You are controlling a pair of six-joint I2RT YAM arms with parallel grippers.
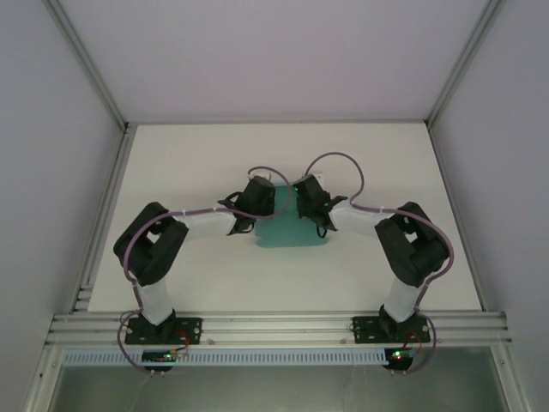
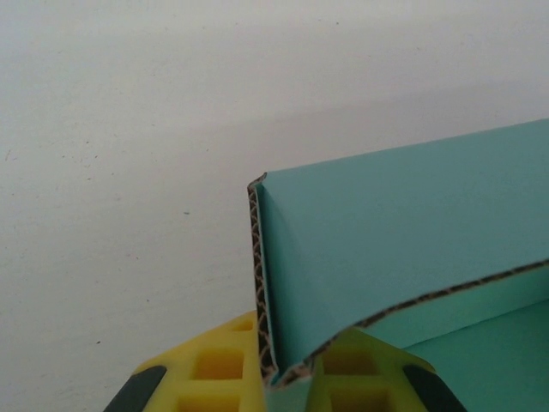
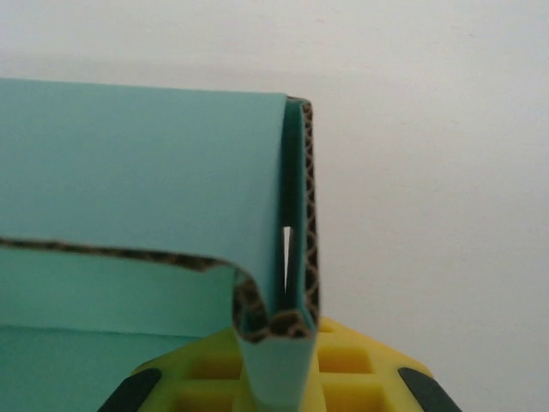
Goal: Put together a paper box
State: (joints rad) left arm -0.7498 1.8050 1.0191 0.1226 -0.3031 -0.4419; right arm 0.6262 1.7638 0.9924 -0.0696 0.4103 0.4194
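White tabletop point(image 1: 214, 163) carries the teal paper box point(image 1: 292, 233) at its middle, just ahead of both arms. My left claw point(image 2: 287, 379) is clenched on the box's left side wall, which is folded over double and standing upright. My right claw point(image 3: 276, 374) pinches the matching right wall. I judge the walls only half formed; tucking and closing remain.
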